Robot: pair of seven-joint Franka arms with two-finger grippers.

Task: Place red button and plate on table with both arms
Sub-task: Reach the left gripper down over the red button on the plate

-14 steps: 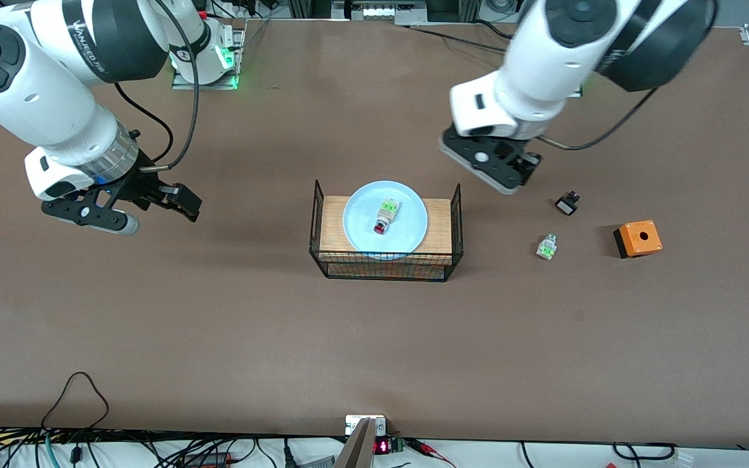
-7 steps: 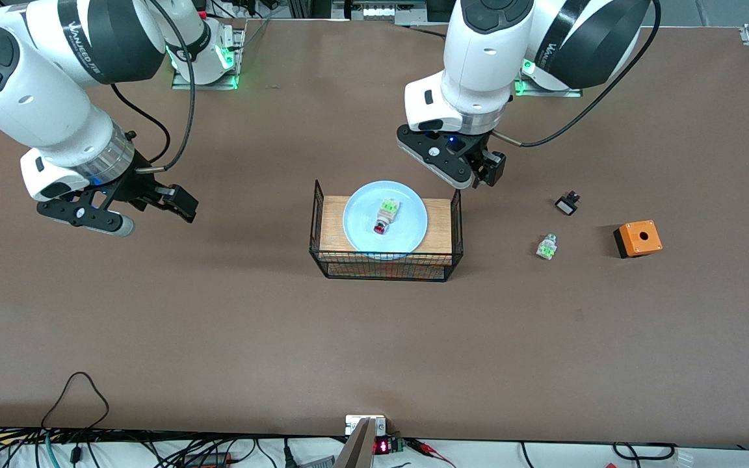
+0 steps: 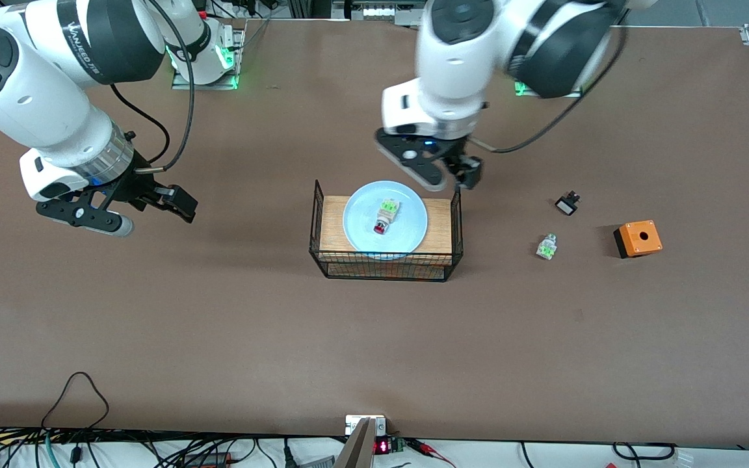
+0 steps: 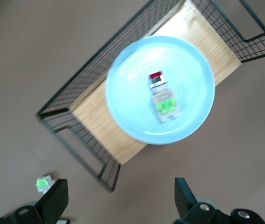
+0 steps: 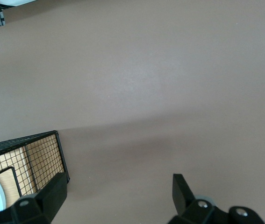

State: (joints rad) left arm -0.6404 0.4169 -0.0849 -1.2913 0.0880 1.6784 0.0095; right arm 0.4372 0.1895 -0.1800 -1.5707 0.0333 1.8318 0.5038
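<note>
The table [image 3: 218,325] is a wide brown top, and near its middle stands a black wire rack [image 3: 385,260] with a wooden top. On that wood sits the plate [image 3: 358,227], round and pale blue, and on the plate lies the red button [image 3: 385,217], its red cap toward the front camera and its green block away from it.

The left gripper [image 3: 443,172] hangs over the table just beside the rack's corner, at the rack's end toward the left arm, fingers spread wide and holding nothing. In the left wrist view the plate [image 4: 123,93] and button [image 4: 162,98] lie ahead of the open fingers [image 4: 55,200], not yet between them. The right gripper [image 3: 137,211] waits over bare table well apart from the rack, toward the right arm's end, its fingers also wide apart and empty.

The plate looks stiff, smooth and likely slippery; its thin raised rim is probably the only place to pinch, and tilting it would let the button slide. The button seems light, hard and small, best taken across its whitish body between cap and green block
</note>
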